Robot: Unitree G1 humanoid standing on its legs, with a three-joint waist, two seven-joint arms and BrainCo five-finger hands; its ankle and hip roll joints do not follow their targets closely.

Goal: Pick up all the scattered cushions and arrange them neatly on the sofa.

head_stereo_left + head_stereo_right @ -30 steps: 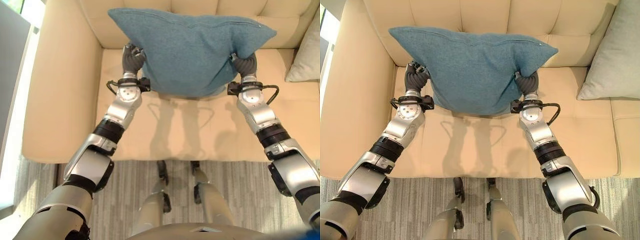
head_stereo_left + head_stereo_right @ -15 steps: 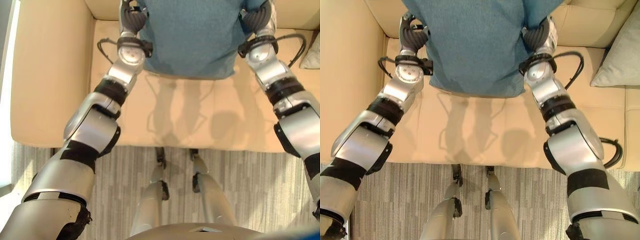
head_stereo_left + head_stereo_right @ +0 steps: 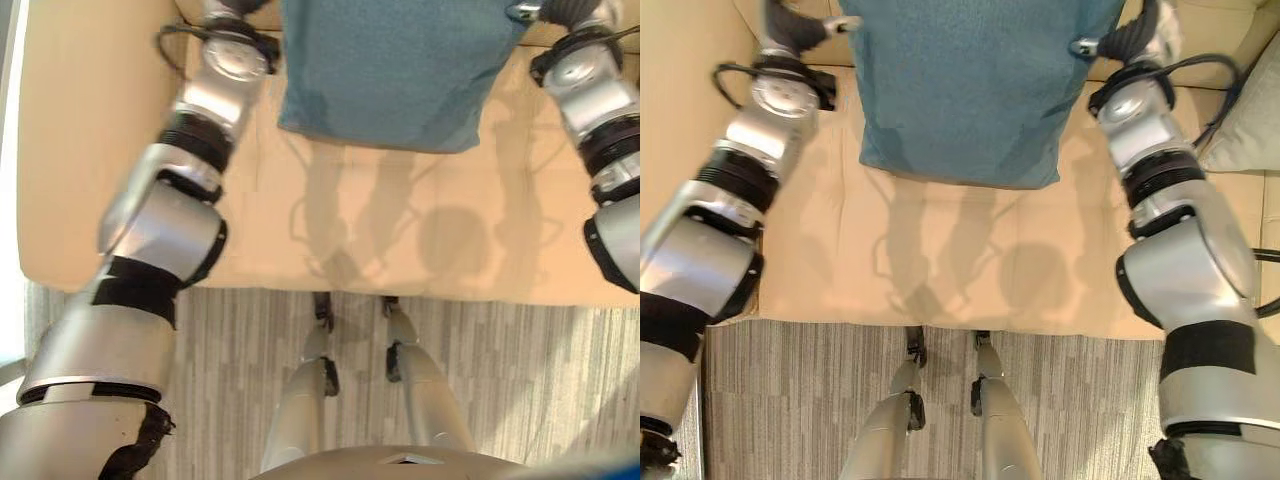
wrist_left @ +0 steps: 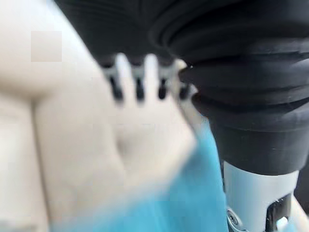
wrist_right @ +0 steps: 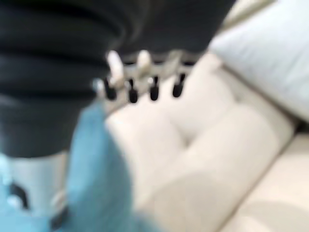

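— Cream sofa [image 3: 940,260] right in front of the robot, with striped grey carpet [image 3: 800,400] under its front edge. See where the cushion is?

— Yes, the teal cushion [image 3: 970,90] sits between the two arms, resting on the seat. Its lower edge rests on the cream seat.

— Who's got it?

— Neither hand. The left hand [image 3: 790,25] is at the cushion's left side up near the top, and the right hand [image 3: 1135,35] is at the opposite side, about level with it.

— Are the fingers wrapped round the fabric?

— No, they're spread open. In the wrist views the fingers [image 4: 140,79] of the left stick out against the sofa's back with teal cloth beside the wrist, and the right's fingers [image 5: 145,72] look much the same.

— Anything else on there?

— One pale grey cushion [image 3: 1250,120] off to the right, leaning by the backrest.
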